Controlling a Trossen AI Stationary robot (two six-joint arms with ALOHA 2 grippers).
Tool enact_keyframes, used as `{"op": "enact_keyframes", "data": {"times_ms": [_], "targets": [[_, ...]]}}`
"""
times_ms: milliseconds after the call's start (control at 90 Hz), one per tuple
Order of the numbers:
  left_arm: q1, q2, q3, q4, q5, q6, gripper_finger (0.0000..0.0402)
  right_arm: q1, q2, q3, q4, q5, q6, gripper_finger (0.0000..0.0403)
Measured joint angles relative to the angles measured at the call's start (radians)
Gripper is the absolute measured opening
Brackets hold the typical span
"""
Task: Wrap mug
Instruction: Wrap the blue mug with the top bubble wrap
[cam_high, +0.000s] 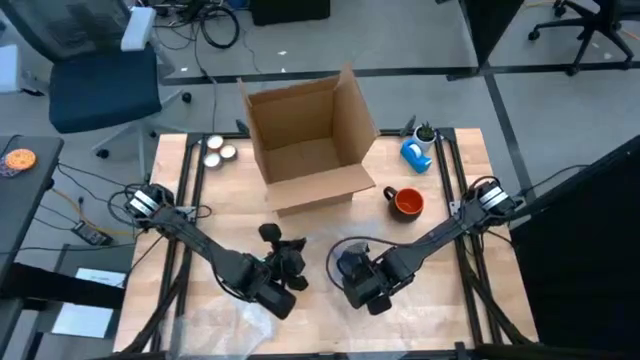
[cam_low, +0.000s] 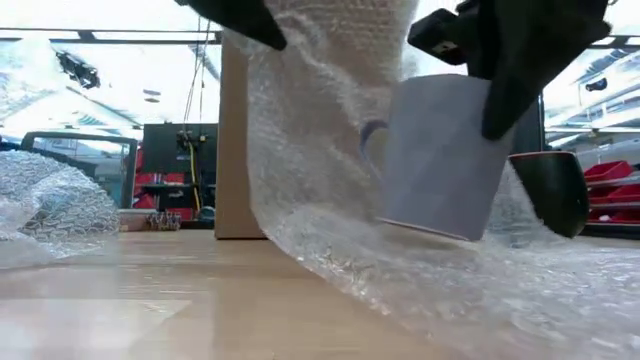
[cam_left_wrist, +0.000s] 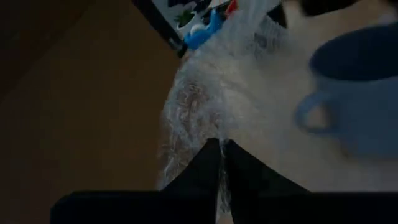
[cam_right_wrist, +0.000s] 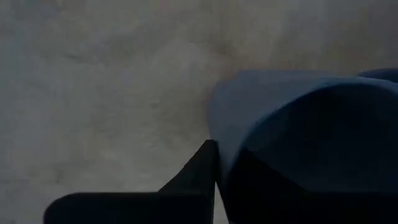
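Two dark robot arms meet over the near half of a pale wooden table (cam_high: 470, 320), where a smooth, cylindrical blue mug (cam_low: 440, 160) hangs tilted, its base just clear of a crinkled sheet of clear bubble wrap (cam_low: 330, 200). The right gripper (cam_right_wrist: 217, 163) is clamped on the mug's rim, one finger inside and one outside, as the right wrist view shows. The mug's loop handle (cam_left_wrist: 314, 115) points toward the left gripper (cam_left_wrist: 219, 152), whose fingers are pinched narrow on an edge of the film and hold that edge raised, so the wrap rises like a curtain at the mug's 9 o'clock in the low view and runs on beneath it.

In the overhead view the pair work at the table's 6 o'clock. An open, plain brown cardboard box (cam_high: 310, 140) stands at 12 o'clock, flaps up. A glossy dark mug (cam_high: 406, 202) with an orange interior sits toward 2 o'clock, with a blue tape dispenser (cam_high: 416, 154) behind it. Two small round metallic discs (cam_high: 220, 150) lie at 10 o'clock. More loose bubble wrap (cam_low: 50, 205) is bunched at the table's left front. No lettering is legible on anything.
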Motion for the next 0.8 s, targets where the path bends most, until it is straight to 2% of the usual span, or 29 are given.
{"op": "enact_keyframes", "data": {"times_ms": [211,556,800], "targets": [[0.003,0.001,-0.021,0.247,0.045,0.149,0.0,-0.006,0.0,0.0,-0.001,-0.019,-0.017,0.0018],[0.02,0.049,-0.022,0.371,0.131,0.189,0.0,-0.032,0.0,-0.008,-0.016,-0.034,-0.027,0.006],[0.038,0.086,-0.023,0.463,0.265,0.293,0.0,-0.025,0.0,-0.026,-0.019,0.0,-0.001,0.0065]]}}
